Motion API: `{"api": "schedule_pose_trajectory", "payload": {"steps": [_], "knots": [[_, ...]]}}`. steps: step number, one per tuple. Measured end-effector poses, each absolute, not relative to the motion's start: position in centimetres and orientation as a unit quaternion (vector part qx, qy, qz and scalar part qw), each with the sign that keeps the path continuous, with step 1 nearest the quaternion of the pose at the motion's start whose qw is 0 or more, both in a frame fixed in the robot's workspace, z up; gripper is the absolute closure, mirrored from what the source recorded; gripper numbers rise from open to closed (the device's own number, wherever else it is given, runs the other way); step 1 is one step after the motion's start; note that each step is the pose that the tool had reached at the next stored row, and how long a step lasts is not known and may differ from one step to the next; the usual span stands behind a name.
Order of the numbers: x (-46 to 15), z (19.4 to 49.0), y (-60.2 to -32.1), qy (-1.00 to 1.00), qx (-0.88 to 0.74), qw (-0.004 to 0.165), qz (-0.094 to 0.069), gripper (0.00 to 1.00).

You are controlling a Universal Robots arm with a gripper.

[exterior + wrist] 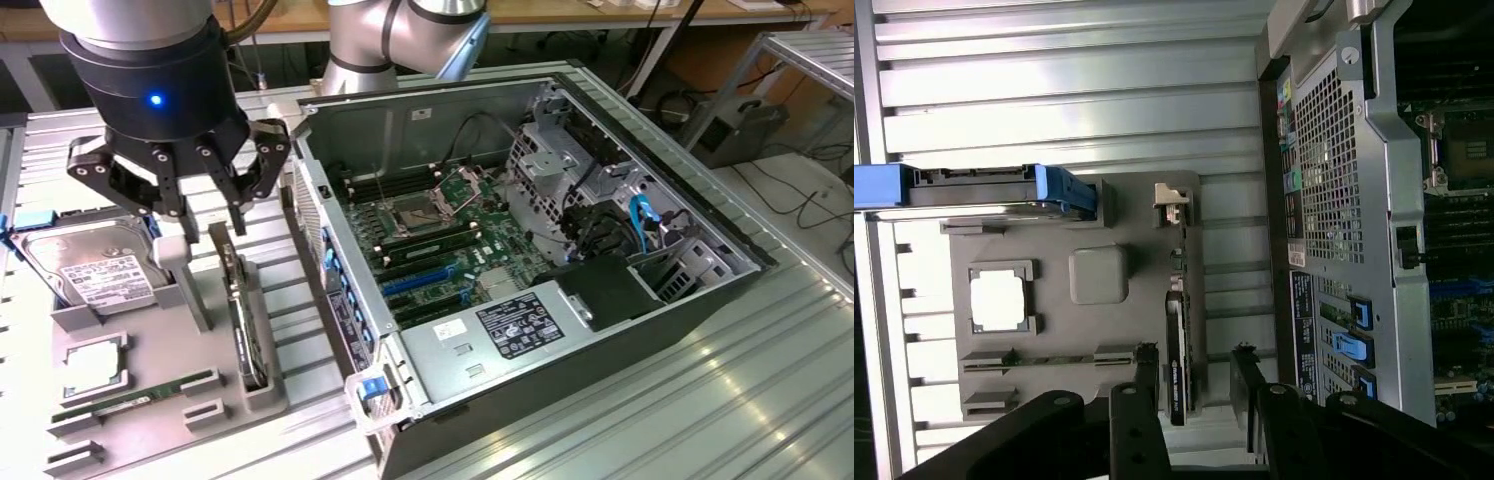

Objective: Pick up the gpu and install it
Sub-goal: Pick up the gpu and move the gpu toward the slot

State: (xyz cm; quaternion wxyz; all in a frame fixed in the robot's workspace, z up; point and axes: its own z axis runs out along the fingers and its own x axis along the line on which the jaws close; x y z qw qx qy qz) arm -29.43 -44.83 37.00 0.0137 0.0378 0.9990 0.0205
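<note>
While the black hand (pixel 204 215) points straight down, half open and empty, the thin dark gpu card (pixel 243 320) stands on edge in a grey plastic tray (pixel 174 345) just beneath. An open grey computer case (pixel 400 130) lies alongside on the ribbed metal tabletop (pixel 747 400).

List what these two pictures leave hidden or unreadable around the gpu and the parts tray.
- gpu: exterior view, it stands on edge, so its fan face is unseen; its upper end shows between the gripper's fingers.
- hard drive: exterior view, label print too small to read.
- computer case: exterior view, one corner cut off by the bottom edge.
</note>
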Motion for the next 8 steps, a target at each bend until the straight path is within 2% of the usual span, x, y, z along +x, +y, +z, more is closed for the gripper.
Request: {"api": "schedule_pose_trajectory", "payload": {"steps": [8], "knots": [[-29.8, 35.6, -45.0, 0.999, 0.038, 0.019, 0.021, 0.58]]}}
